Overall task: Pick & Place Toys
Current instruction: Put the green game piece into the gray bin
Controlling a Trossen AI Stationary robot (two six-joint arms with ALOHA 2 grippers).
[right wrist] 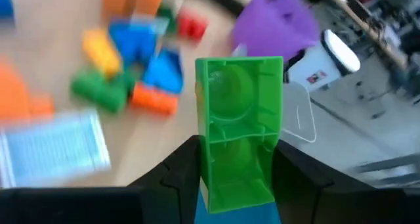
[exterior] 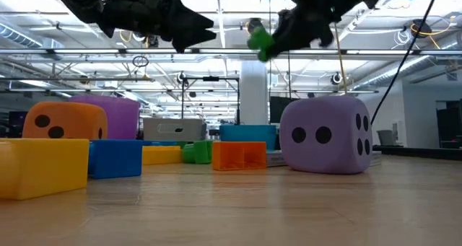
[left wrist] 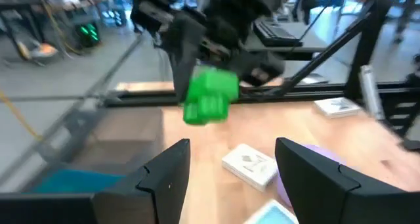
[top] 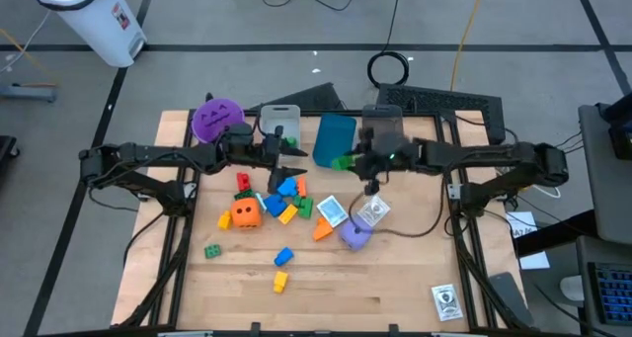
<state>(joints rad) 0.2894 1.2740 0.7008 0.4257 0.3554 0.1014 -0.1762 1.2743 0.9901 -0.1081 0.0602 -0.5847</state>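
My right gripper is shut on a green brick, held high above the table beside the blue bin. The low view shows the green brick well above the other toys. My left gripper stands open and holds nothing. It faces the right gripper from the table's left, over the heap of bricks. On the table rest an orange die, a purple die and flat white printed card packs. My right gripper pinches the green brick's two long sides between its two fingers, at the end nearest the wrist. The fingers come from the table's right, slanting a little down, and lie along the brick. The brick sticks out past the fingertips with its hollow underside showing, lifted clear.
A purple cup and a grey bin stand at the far edge, left of the blue bin. Loose green, blue and yellow bricks lie toward the near edge. A printed card lies at the near right corner.
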